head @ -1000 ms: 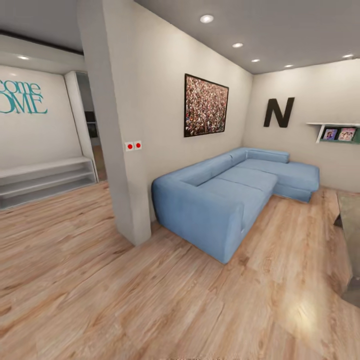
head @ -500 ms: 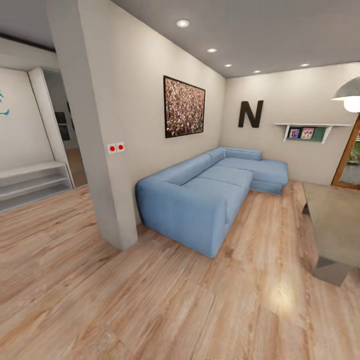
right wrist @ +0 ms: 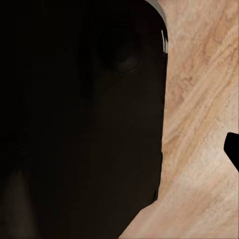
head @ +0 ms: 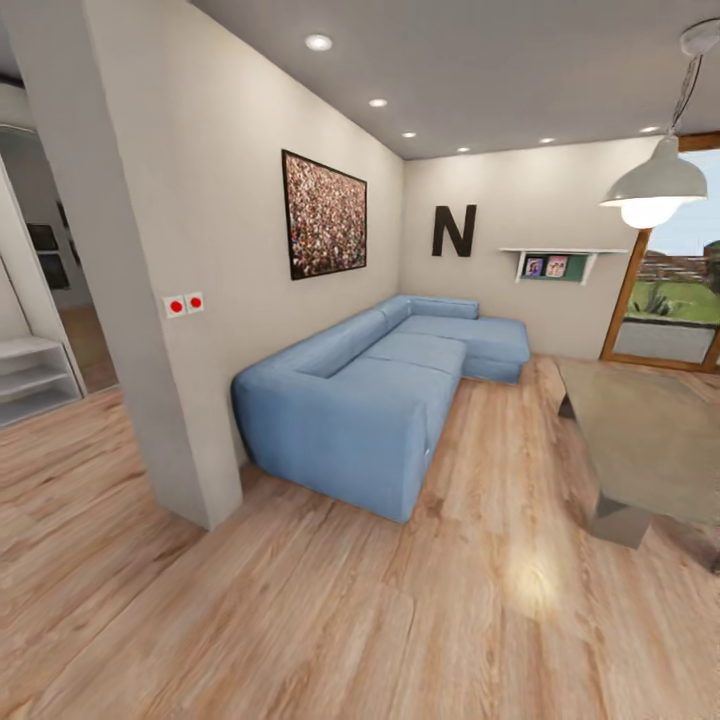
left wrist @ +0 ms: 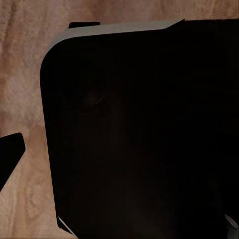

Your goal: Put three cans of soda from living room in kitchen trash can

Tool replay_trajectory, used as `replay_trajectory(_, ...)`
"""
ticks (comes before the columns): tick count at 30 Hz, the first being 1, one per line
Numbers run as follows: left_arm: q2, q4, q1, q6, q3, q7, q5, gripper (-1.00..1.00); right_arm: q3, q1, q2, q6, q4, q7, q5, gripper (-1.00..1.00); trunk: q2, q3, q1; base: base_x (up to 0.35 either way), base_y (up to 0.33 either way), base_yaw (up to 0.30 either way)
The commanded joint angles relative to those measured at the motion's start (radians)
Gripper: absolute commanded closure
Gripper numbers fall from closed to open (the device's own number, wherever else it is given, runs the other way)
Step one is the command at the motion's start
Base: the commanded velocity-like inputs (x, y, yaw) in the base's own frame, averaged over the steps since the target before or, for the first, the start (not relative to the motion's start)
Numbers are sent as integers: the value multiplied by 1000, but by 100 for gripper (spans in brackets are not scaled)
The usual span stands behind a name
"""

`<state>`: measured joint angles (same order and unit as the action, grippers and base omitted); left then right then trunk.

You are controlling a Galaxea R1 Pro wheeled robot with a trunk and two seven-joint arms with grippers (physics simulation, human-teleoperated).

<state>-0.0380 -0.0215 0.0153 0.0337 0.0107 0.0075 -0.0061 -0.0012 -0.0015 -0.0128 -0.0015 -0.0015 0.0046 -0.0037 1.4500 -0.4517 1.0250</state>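
facing living room (head: pixel 400 600) | blue sofa (head: pixel 370 400) beside coffee table (head: pixel 640 440) | gripper states cannot be told

The coffee table (head: pixel 640 440) runs off the head view's right edge, its far leg cut away. The shelving (head: pixel 30 375) is cropped at the left edge. Small pictures on the wall shelf (head: pixel 553 262) are too tiny to read. A dark body (left wrist: pixel 139 129) blocks most of the floor (left wrist: pixel 25 74) in each wrist view.
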Motion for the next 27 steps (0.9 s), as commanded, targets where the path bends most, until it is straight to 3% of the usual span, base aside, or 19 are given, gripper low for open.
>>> replay_trajectory(1,0,0,0,0,0,0,0,-100,0,0,0,0,0,0,0,-100,0,0,0,234,252,-217)
replay_trajectory(11,1,-1,0,0,0,0,0,-100,-4,0,-5,0,0,0,-1,-100,0,1,0,233,255,-68)
replay_trajectory(27,0,-2,0,1,0,-1,0,-100,-1,0,-6,0,0,0,-1,-100,0,1,0,182,251,-256)
